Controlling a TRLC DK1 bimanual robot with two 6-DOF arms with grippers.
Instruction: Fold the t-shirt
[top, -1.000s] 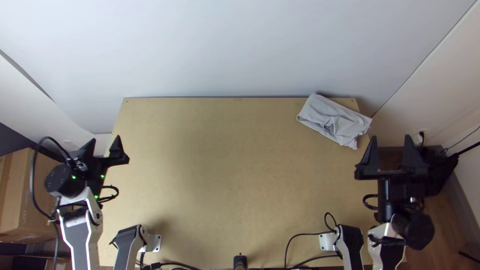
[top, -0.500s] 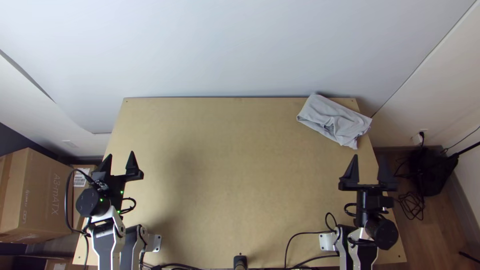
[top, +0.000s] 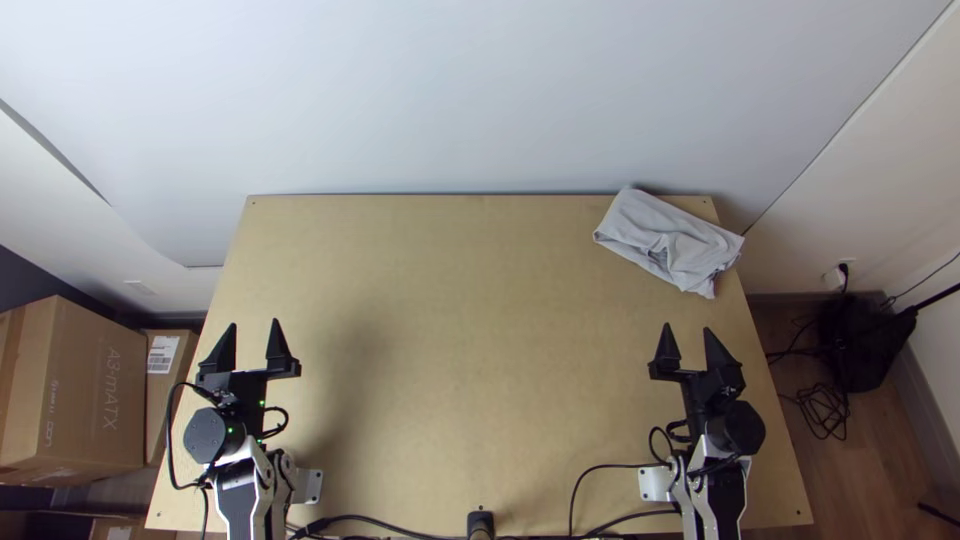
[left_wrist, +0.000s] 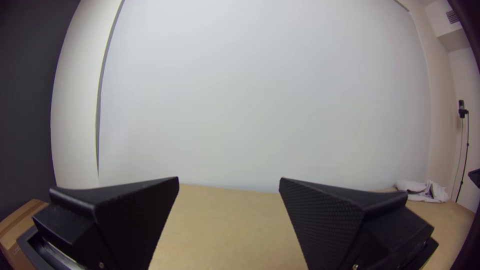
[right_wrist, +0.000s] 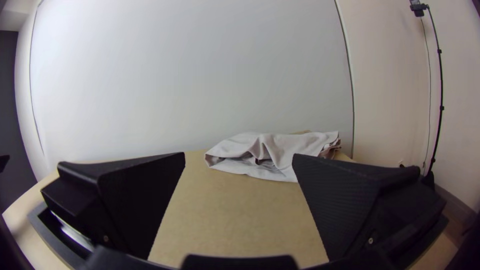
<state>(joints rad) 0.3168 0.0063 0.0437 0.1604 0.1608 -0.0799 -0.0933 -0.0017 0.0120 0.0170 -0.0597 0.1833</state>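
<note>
Plainly, the left end effector (top: 254, 325) and the right end effector (top: 688, 330) both stand wide open, gripping nothing. Ahead of the right end effector and well apart from its fingertips, the pale grey T-shirt (top: 665, 235) lies rumpled on the counter (top: 450, 350), far off to the left end effector's right.

T-shirt (top: 660, 228) pale grey; tabletop (top: 460, 300) plain tan; left tool (top: 254, 323), right tool (top: 688, 328) black; box (top: 95, 370) brown; backdrop (top: 480, 100) whitish.
</note>
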